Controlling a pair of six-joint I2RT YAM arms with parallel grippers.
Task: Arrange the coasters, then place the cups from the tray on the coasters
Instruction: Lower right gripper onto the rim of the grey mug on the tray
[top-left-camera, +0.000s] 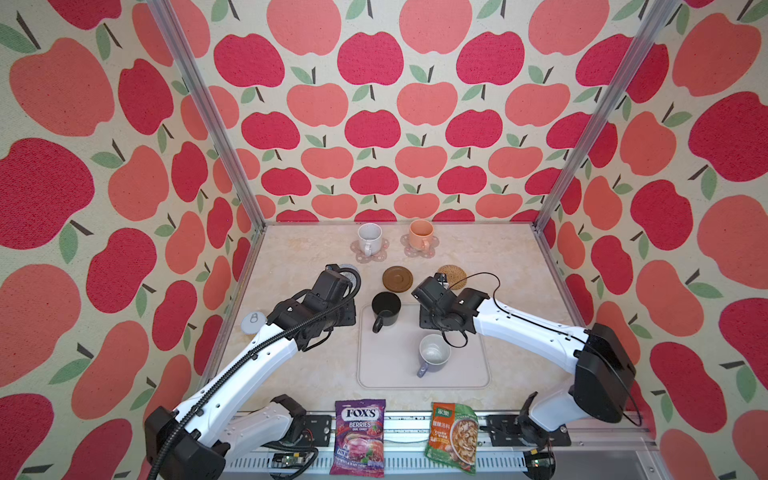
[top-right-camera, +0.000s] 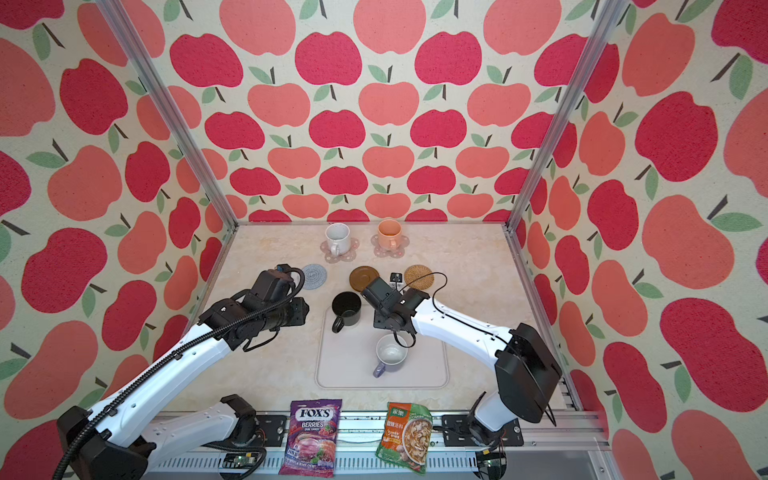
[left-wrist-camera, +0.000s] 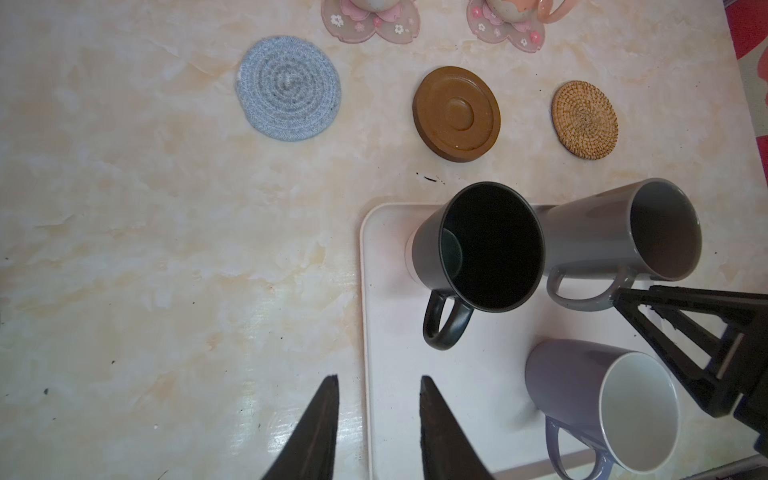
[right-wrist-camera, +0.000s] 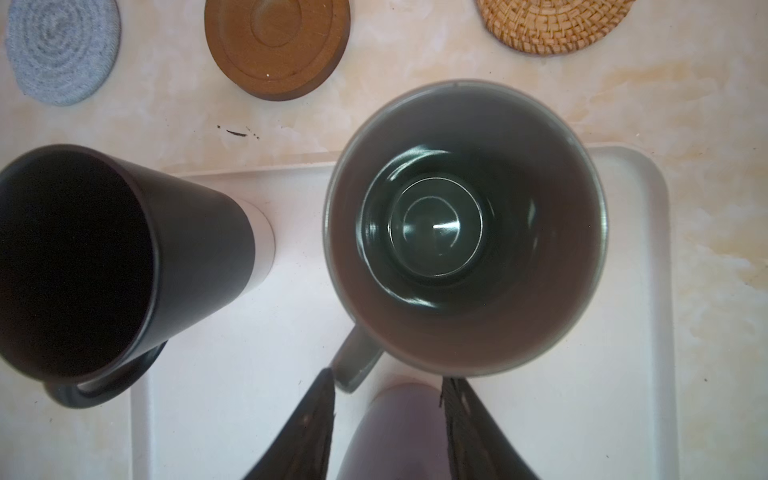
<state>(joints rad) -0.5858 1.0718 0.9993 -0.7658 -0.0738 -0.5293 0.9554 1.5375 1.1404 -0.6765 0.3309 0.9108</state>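
Dark grey mug (right-wrist-camera: 465, 224) just beyond right fingers (right-wrist-camera: 316, 424).

Five cups (left-wrist-camera: 478, 249) (left-wrist-camera: 590, 237) (left-wrist-camera: 565, 374) (top-left-camera: 369, 237) (top-left-camera: 420, 233), five coasters (left-wrist-camera: 289, 88) (left-wrist-camera: 456, 113) (left-wrist-camera: 584, 119) (left-wrist-camera: 395, 29) (left-wrist-camera: 519, 31), one tray (left-wrist-camera: 386, 332)

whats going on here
A robot is moving mugs from a tray onto coasters. White mug and peach mug sit on pink coasters; black mug, grey mug and lavender mug wait on the tray. The right gripper is open at the grey mug's handle; the left gripper hovers open over the tray's edge.
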